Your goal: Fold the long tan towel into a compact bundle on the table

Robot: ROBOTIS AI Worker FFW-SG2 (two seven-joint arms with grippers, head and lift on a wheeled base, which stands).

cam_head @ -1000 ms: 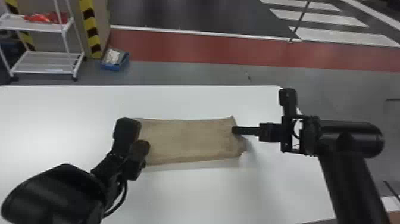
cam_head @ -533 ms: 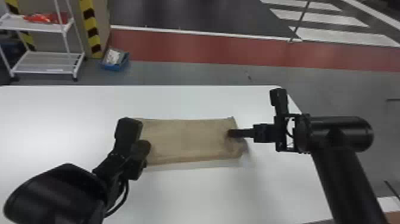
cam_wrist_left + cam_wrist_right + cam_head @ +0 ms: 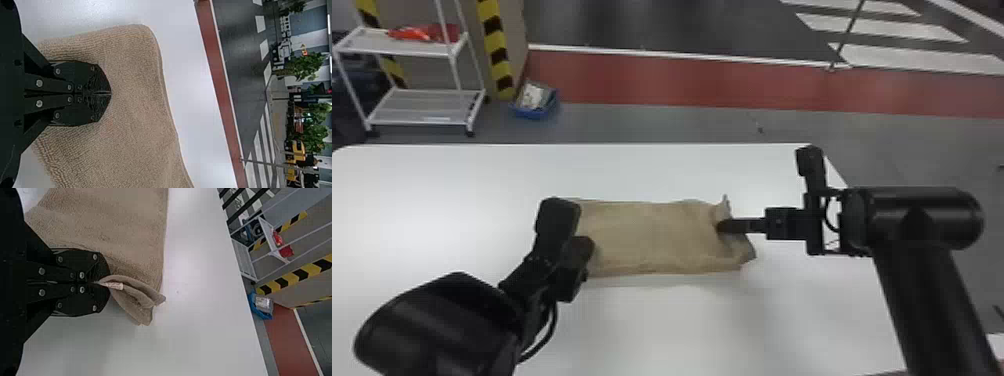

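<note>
Pinching the tan towel (image 3: pixel 652 235) by its right end, right gripper (image 3: pixel 105 282) is probably folding, needing an inward lift next; left gripper (image 3: pixel 109 93) is sitting closed, seemingly empty, at its left end.

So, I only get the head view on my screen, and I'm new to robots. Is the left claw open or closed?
Observer: Closed. In the left wrist view, the left claw has its two fingers together, over the tan towel.
Operator: And does the right claw really have hold of the cloth, or is it just touching it?
Observer: It has hold. In the right wrist view, the right claw is shut on the towel's end, with cloth bunched out past the tips.
Operator: Is there any small detail on the cloth there that I can't make out?
Observer: Yes, a small pale label lies against the bunched cloth, right by the tips.
</note>
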